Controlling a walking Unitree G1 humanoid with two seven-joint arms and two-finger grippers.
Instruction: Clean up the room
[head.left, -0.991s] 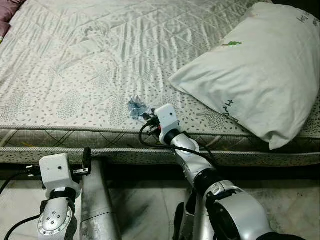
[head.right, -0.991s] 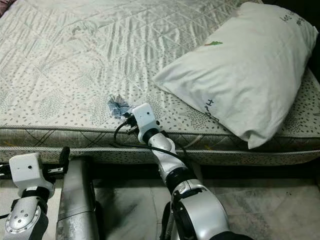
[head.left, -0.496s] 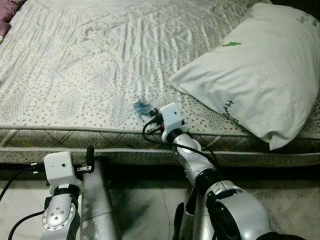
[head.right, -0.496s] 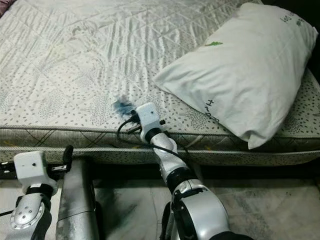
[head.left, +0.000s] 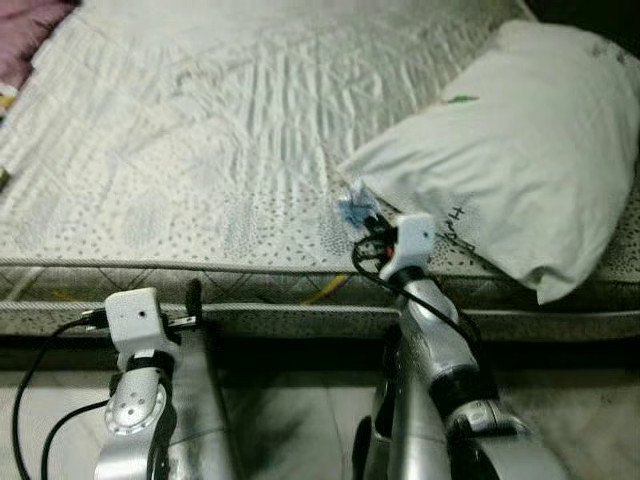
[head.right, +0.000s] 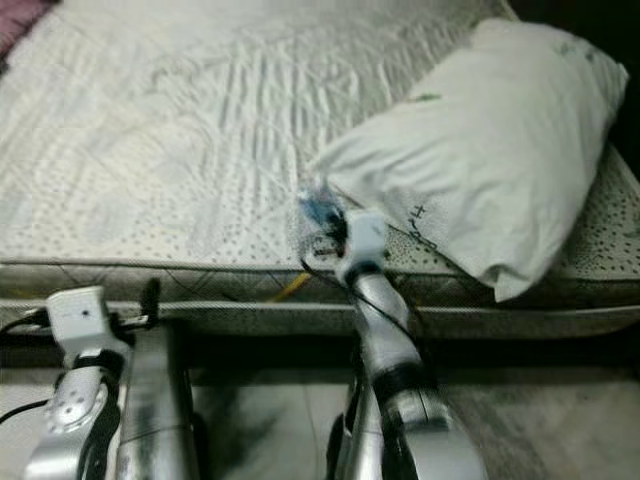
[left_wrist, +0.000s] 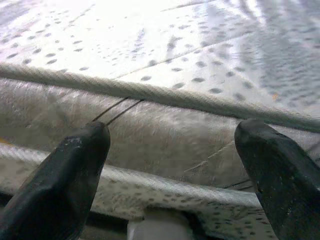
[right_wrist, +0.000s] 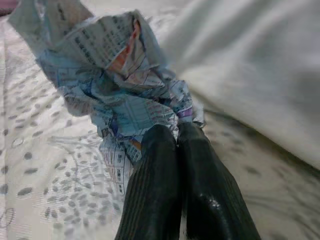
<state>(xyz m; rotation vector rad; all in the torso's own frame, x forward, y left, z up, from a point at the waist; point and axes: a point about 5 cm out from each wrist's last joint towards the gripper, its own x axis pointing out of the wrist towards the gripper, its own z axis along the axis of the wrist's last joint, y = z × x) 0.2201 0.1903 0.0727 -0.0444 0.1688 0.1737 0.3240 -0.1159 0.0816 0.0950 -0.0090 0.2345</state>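
The right tool (right_wrist: 177, 135) pinches a crumpled printed paper (right_wrist: 120, 75) between closed fingers, over the mattress (head.left: 200, 150) just beside the white pillow (head.left: 520, 150). The paper's small print and the pillow's dark lettering are too blurred to read. The left tool (left_wrist: 175, 165) gapes wide, facing the mattress edge.
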